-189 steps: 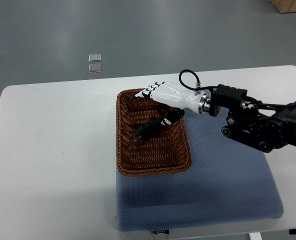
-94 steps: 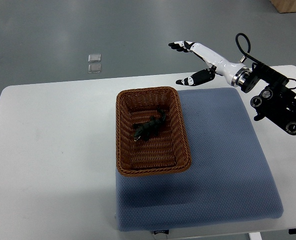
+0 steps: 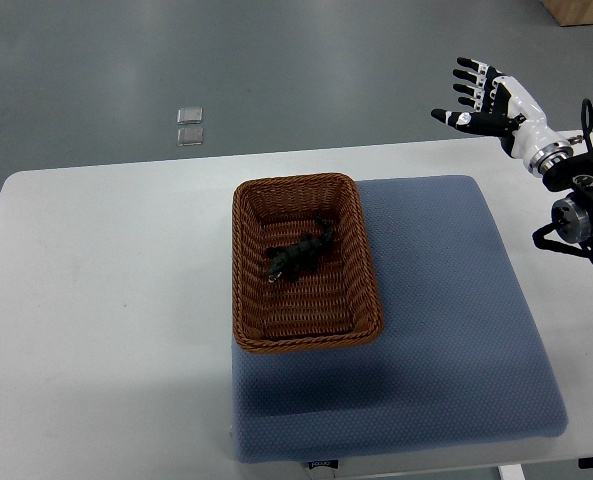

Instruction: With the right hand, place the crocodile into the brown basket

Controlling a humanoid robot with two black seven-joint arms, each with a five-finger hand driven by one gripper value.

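While the small dark green toy crocodile (image 3: 301, 257) lies inside the brown rectangular wicker basket (image 3: 244, 262), the white right hand (image 3: 494, 100) with black-tipped fingers (image 3: 468, 73) is raised at the upper right of the view, well apart from both, with those fingers spread wide and the palm holding nothing. Its black jointed arm (image 3: 579, 205) runs down from the wrist along the right edge. Below the hand and far to its left, the crocodile rests on the basket's woven bottom, stretched slantwise with one end pointing up toward the hand's side and touching neither long wall. The basket sits on the left part of a blue-grey padded mat (image 3: 446, 330), the part farthest from the hand, and the mat lies on a white bench (image 3: 106, 280) with rounded corners. The hand itself hangs past the bench's far right corner, above the grey floor (image 3: 276, 60). Far to the hand's left, two small clear square tiles (image 3: 189, 127) lie on that floor just beside each other, and up to the hand's right a corner of a light wooden box (image 3: 581, 10) shows
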